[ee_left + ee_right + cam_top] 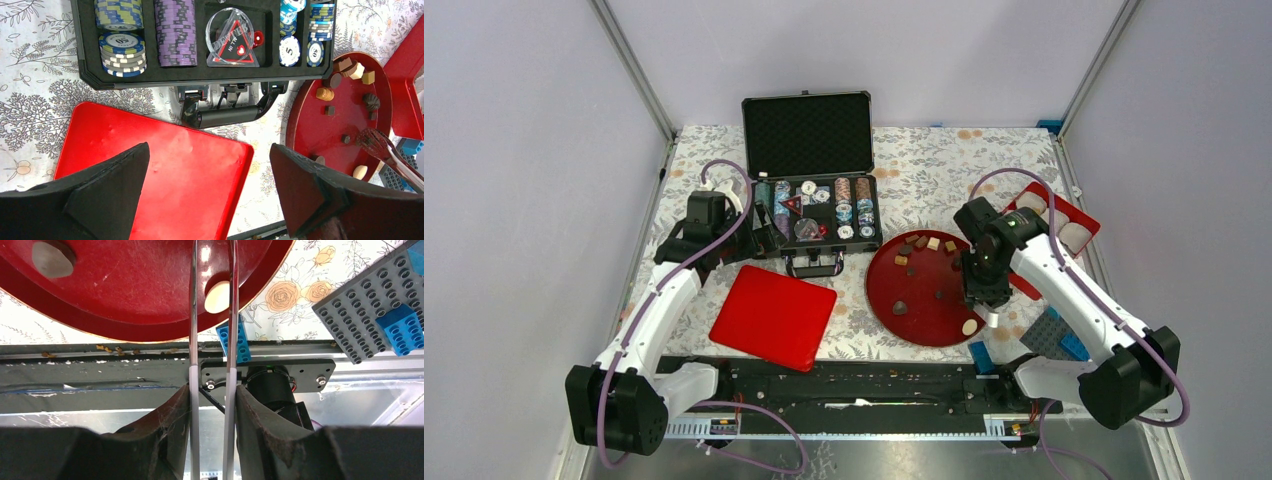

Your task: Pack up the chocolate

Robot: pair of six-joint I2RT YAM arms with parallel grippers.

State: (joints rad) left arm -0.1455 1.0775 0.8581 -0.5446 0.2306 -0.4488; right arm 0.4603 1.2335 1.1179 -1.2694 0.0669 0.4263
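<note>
Blue brick (243, 347) beside plate (135, 285); tongs (193, 315) held clear of cream chocolate (217, 296).

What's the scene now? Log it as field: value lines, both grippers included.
left gripper: open, holding nothing
right gripper: shut on tongs
tongs: arms held up clear of a cream piece near the plate's rim
round plate: scattered chocolate on it
case: open, poker chips inside
red square tray: in front of the case
</note>
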